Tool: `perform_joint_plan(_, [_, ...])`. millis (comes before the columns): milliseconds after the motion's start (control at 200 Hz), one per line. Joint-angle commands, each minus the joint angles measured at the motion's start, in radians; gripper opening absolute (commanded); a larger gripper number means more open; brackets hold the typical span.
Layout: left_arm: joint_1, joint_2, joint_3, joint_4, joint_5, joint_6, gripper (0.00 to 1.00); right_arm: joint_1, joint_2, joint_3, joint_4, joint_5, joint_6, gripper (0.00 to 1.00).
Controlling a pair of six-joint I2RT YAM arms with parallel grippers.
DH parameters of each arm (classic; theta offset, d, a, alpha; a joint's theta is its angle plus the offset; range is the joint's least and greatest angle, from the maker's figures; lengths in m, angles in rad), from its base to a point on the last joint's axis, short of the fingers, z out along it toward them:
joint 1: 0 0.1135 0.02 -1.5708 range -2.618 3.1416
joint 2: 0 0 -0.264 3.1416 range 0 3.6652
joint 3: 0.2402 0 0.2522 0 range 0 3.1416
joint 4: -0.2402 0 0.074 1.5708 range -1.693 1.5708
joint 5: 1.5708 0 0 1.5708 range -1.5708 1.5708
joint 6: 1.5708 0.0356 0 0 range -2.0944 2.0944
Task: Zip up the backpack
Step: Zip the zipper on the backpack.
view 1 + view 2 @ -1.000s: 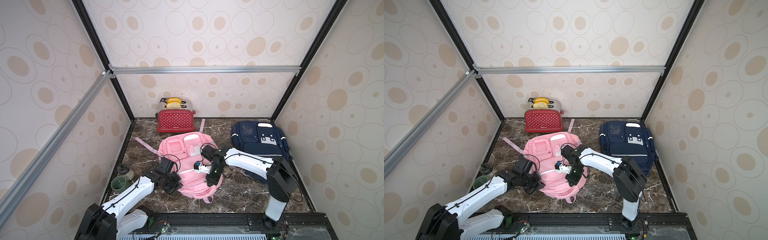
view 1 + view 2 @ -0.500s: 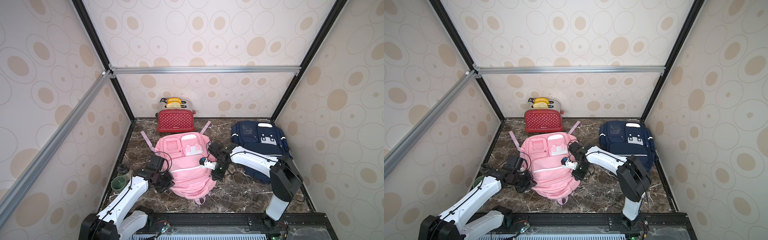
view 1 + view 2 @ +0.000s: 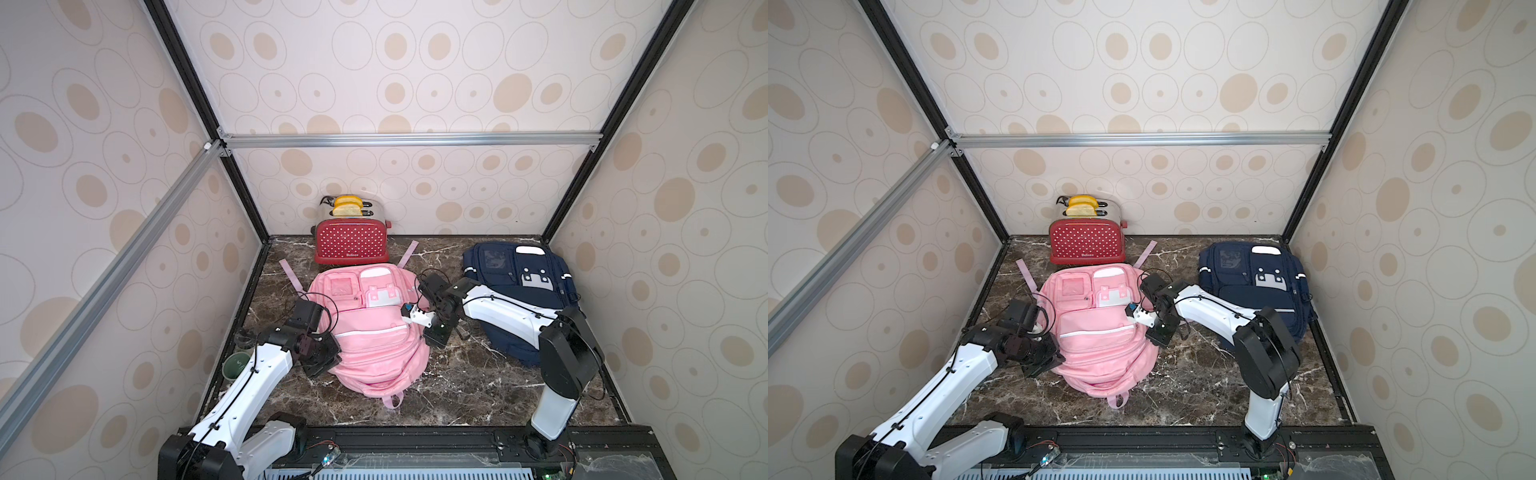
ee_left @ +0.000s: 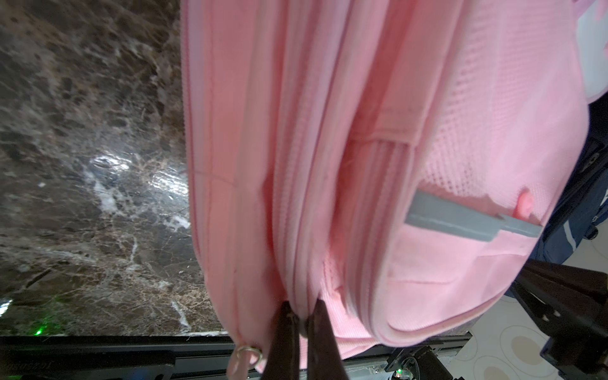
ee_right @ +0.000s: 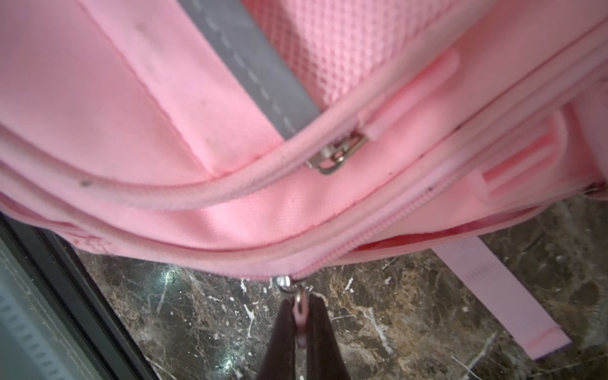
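The pink backpack (image 3: 374,349) was all soft matt woven cloth, with an open-weave mesh panel (image 4: 493,131), a flat grey strip (image 5: 250,65) that looked like smooth stitched tape, a small shiny metal zipper slider (image 5: 339,153), and a zipper pull (image 5: 299,311) on a bright metal ring. The tabletop (image 3: 465,386) looked like dark polished marble, glossy enough to throw back the lights, lol. The toaster (image 3: 351,245) was glossy red with a shiny metal top, the navy backpack (image 3: 519,286) was a duller, tighter cloth, and the frame rail (image 3: 407,139) was bare satin aluminium.
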Motion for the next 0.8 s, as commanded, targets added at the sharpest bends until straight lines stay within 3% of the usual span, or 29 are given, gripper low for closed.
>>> perform_joint_plan(0, [0.038, -0.033, 0.020, -0.202, -0.210, 0.031, 0.00, -0.084, 0.056, 0.037, 0.008, 0.321, -0.004, 0.00])
perform_joint_plan(240, [0.038, -0.102, -0.007, -0.225, -0.173, 0.004, 0.00, -0.159, 0.170, 0.172, 0.049, 0.338, -0.070, 0.00])
perform_joint_plan(371, [0.038, -0.093, -0.006, -0.210, -0.160, 0.005, 0.00, -0.164, 0.177, 0.207, 0.007, 0.222, -0.056, 0.00])
perform_joint_plan(461, [0.037, -0.067, -0.007, -0.162, -0.131, -0.013, 0.00, -0.140, 0.123, 0.147, 0.008, 0.123, -0.012, 0.00])
perform_joint_plan(636, [0.030, -0.054, -0.005, -0.099, -0.059, -0.075, 0.27, -0.051, 0.004, 0.012, 0.001, 0.049, 0.089, 0.00])
perform_joint_plan(791, [-0.049, -0.079, 0.011, -0.028, 0.009, -0.205, 0.31, 0.013, -0.021, 0.014, -0.003, -0.028, 0.178, 0.00])
